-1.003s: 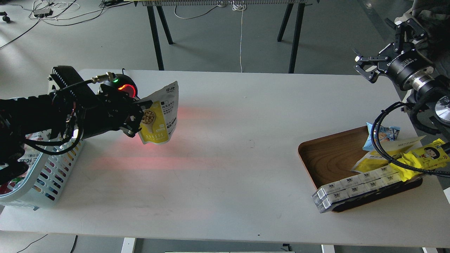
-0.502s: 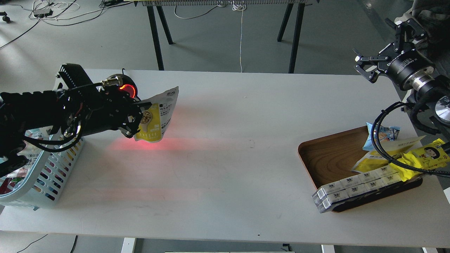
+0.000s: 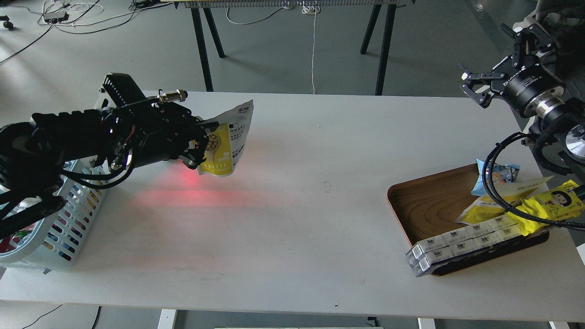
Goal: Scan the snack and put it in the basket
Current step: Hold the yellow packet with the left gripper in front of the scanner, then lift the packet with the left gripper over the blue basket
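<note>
My left gripper point(image 3: 201, 144) is shut on the snack point(image 3: 227, 142), a yellow and white pouch with round nuts pictured and black text. It holds the pouch upright above the table's left part, over a red glow on the tabletop. The light blue basket point(image 3: 68, 219) stands at the table's left edge, partly hidden under my left arm, with goods inside. My right gripper point(image 3: 475, 87) is open and empty, raised above the table's far right corner. The scanner is hidden behind my left arm.
A brown wooden tray point(image 3: 425, 201) at the right holds long white boxes point(image 3: 461, 244), a bright yellow wrapper with a cartoon face point(image 3: 555, 203) and other pouches. A black cable point(image 3: 498, 192) loops over the tray. Table legs stand behind the white table point(image 3: 311, 219).
My left gripper has moved right and slightly up with the pouch. The scanner's red ring light is now hidden behind the arm. The right arm has not moved.
</note>
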You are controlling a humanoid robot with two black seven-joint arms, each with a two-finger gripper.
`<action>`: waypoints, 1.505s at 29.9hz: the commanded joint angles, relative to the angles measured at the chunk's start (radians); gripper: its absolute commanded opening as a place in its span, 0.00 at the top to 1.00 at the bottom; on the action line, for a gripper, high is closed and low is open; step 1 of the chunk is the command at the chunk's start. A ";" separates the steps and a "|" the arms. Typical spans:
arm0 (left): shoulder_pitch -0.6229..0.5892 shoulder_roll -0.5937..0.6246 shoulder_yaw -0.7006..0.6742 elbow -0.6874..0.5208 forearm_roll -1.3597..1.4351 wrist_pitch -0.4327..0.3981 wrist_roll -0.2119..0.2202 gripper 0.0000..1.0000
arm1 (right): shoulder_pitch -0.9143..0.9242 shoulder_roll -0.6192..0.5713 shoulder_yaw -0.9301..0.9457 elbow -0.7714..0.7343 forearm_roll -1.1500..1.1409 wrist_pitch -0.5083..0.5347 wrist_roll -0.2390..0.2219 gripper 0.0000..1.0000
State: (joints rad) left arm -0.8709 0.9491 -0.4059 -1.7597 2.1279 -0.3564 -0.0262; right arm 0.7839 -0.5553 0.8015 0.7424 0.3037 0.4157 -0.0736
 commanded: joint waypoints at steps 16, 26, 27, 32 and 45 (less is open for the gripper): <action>0.113 0.011 -0.001 0.000 -0.054 0.243 0.078 0.98 | 0.000 0.000 -0.001 0.002 0.000 0.000 -0.002 0.02; 0.113 0.125 -0.076 -0.001 -0.111 0.267 0.052 0.98 | 0.001 0.000 -0.001 0.002 0.000 0.000 -0.002 0.02; 0.112 0.135 -0.092 -0.001 -0.127 0.263 0.048 0.98 | 0.001 0.000 -0.001 0.002 0.000 0.000 -0.002 0.02; 0.101 0.244 -0.180 0.000 -0.212 0.228 -0.003 0.98 | 0.001 0.000 -0.001 0.002 0.000 0.000 -0.002 0.02; 0.104 0.638 -0.174 0.074 -0.503 0.273 -0.145 0.98 | 0.001 0.002 0.005 0.002 0.000 0.005 0.000 0.02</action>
State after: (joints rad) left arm -0.7689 1.5136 -0.6140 -1.7240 1.6752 -0.1040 -0.1357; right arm 0.7851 -0.5537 0.8045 0.7427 0.3037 0.4189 -0.0738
